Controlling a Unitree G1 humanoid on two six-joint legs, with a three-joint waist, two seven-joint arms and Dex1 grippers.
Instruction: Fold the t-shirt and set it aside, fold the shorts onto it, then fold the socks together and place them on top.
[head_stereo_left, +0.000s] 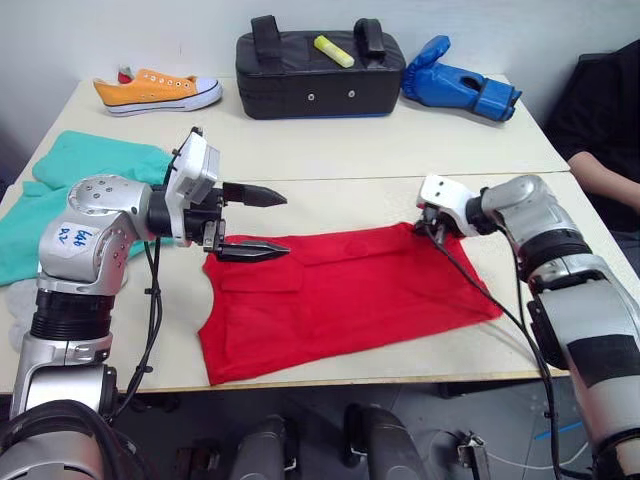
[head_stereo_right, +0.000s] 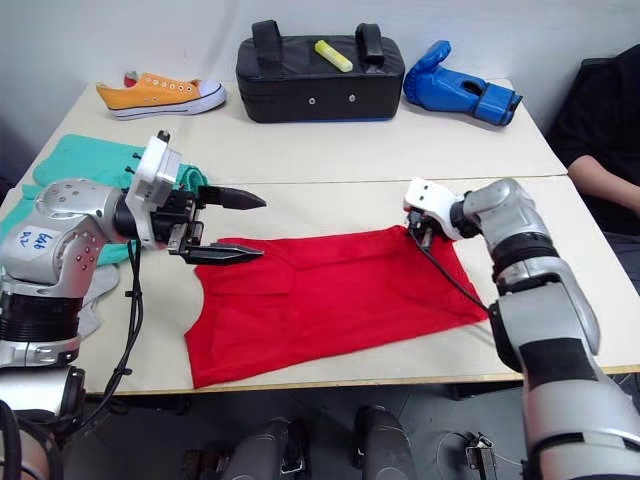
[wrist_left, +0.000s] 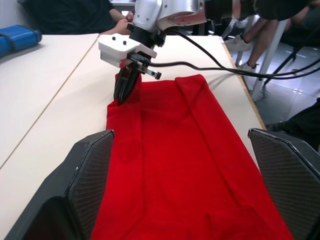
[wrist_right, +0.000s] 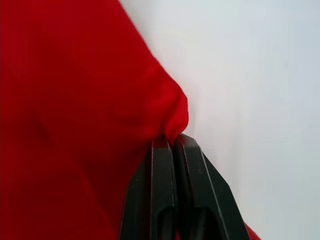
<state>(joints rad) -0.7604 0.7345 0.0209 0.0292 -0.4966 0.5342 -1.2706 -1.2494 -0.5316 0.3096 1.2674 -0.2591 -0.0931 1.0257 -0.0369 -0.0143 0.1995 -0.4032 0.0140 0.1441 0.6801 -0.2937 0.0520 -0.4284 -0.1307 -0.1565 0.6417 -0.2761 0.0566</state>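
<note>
Table (head_stereo_left: 400, 150): no readable brand on anything. T-shirt (head_stereo_left: 340, 295) lies flat at the front edge, folded lengthwise. Shorts (head_stereo_left: 90, 165) at far left, partly hidden behind the left arm. Left gripper (head_stereo_left: 252, 222) hovers sideways over the shirt's left end, fingers spread wide, empty. Right gripper (wrist_right: 172, 150) pinches the shirt's far right corner, fingers closed.

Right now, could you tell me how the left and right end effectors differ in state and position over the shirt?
The left end effector is open, fingers spread above the shirt's left end, holding nothing; the right end effector is shut, pinching the shirt's far corner at its right end. The left hovers clear of the cloth; the right touches it. Both have two black fingers and sit at the shirt's far edge.
</note>
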